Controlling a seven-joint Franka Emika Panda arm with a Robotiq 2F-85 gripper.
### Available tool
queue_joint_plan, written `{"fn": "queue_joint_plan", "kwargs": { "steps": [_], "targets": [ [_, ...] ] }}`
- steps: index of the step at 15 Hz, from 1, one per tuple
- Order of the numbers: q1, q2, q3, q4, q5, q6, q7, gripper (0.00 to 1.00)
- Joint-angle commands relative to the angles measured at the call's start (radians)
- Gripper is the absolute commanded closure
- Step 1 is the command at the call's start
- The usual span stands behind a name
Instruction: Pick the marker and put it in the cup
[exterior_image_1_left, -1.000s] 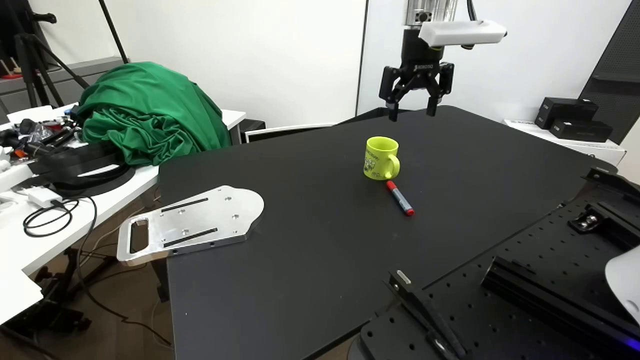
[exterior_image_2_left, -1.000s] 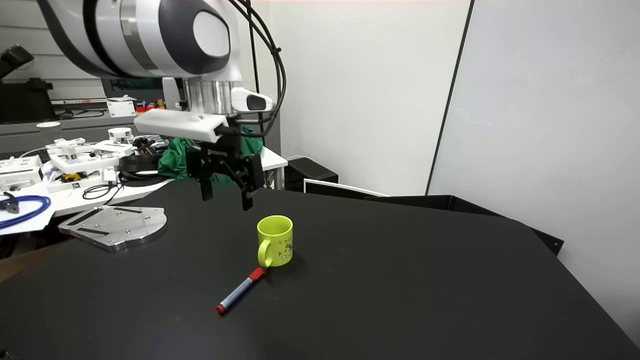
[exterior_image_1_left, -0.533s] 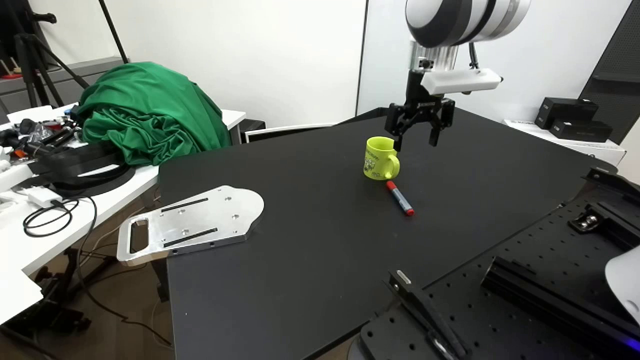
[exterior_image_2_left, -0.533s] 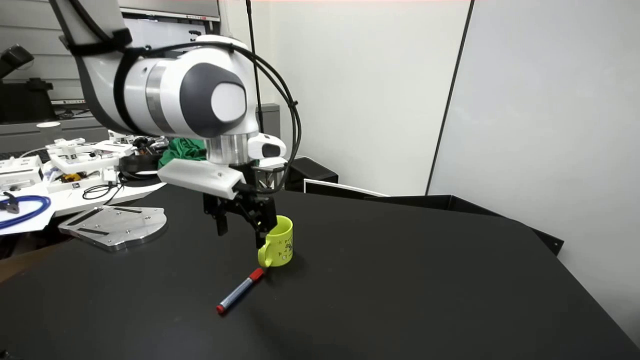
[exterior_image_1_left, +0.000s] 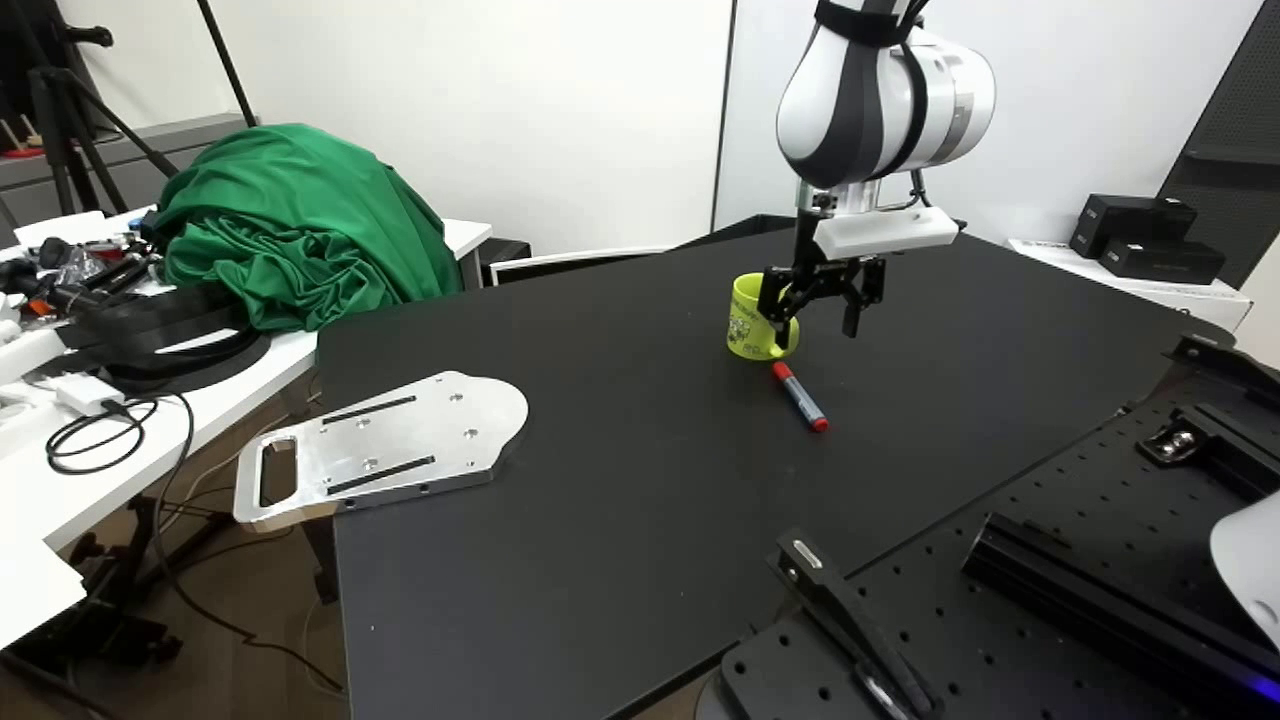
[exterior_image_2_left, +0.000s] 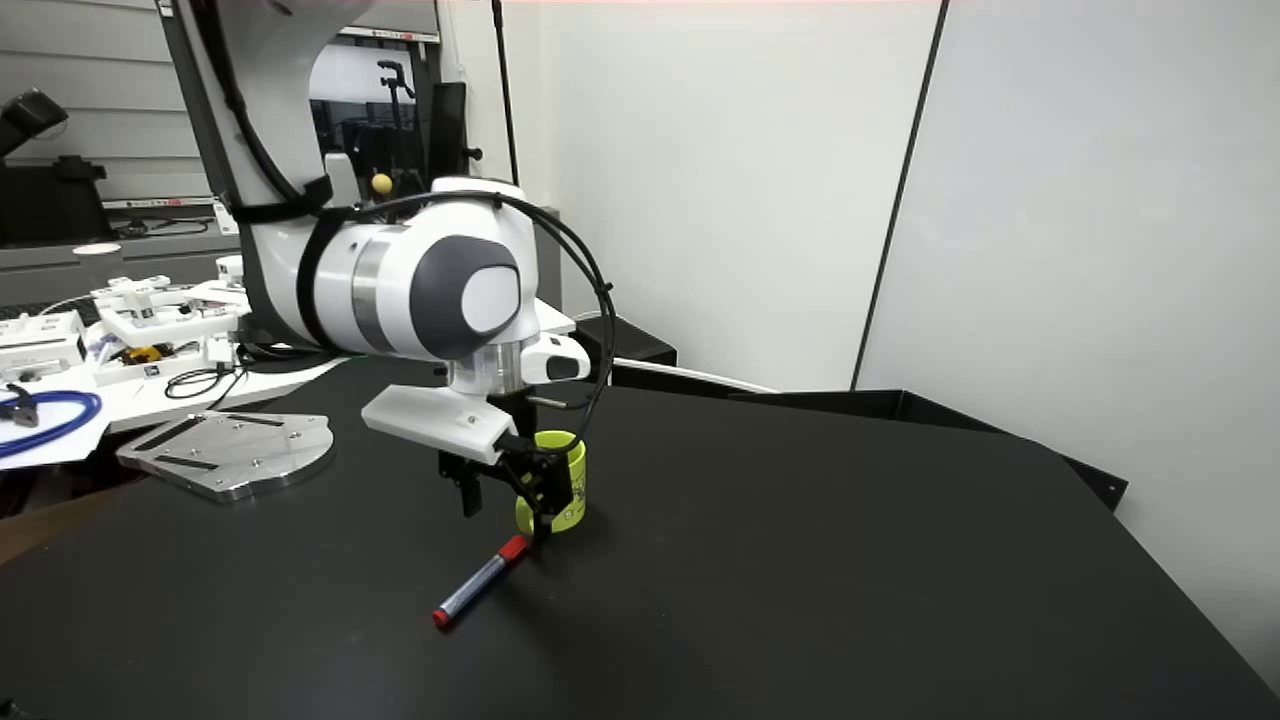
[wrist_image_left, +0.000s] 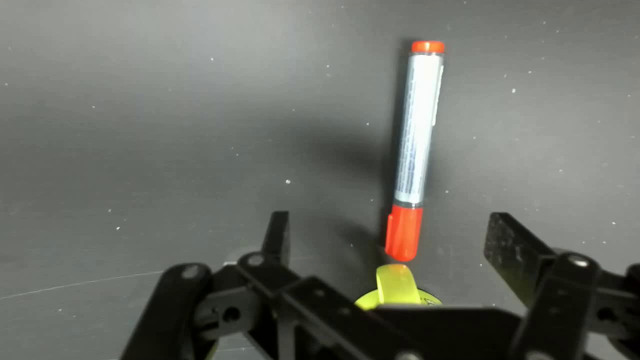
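Note:
The marker (exterior_image_1_left: 800, 398) lies flat on the black table, with a red cap, a grey-blue barrel and a red end; it also shows in an exterior view (exterior_image_2_left: 480, 583) and in the wrist view (wrist_image_left: 417, 130). Its capped end points at the handle of the yellow-green cup (exterior_image_1_left: 745, 322), close to it. The cup stands upright, partly covered by a finger in both exterior views (exterior_image_2_left: 577, 490); the wrist view shows only its handle side (wrist_image_left: 398, 286). My gripper (exterior_image_1_left: 815, 329) is open and empty above the table beside the cup (exterior_image_2_left: 506, 520). In the wrist view the marker's cap lies between the fingertips (wrist_image_left: 389, 222).
A silver metal plate (exterior_image_1_left: 400, 440) lies on the table's edge. A green cloth (exterior_image_1_left: 300, 230) and cluttered white table (exterior_image_1_left: 200, 420) stand beyond it. Black rails (exterior_image_1_left: 1100, 610) lie on the perforated base. A white wall (exterior_image_2_left: 1080, 220) rises behind the table.
My gripper has come down steadily from high above the table towards the cup and marker, staying open. The cup and marker have not moved.

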Motion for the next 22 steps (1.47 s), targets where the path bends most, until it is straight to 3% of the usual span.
{"fn": "queue_joint_plan", "kwargs": {
  "steps": [1,15,17,22],
  "targets": [
    [0.037,0.077,0.0,0.078,0.032,0.003,0.033,0.0],
    [0.096,0.21,-0.039,0.12,0.066,0.001,0.052,0.0],
    [0.106,0.223,-0.051,0.123,0.063,0.002,0.057,0.26],
    [0.119,0.22,-0.058,0.124,0.069,-0.002,0.07,0.62]
  ]
}}
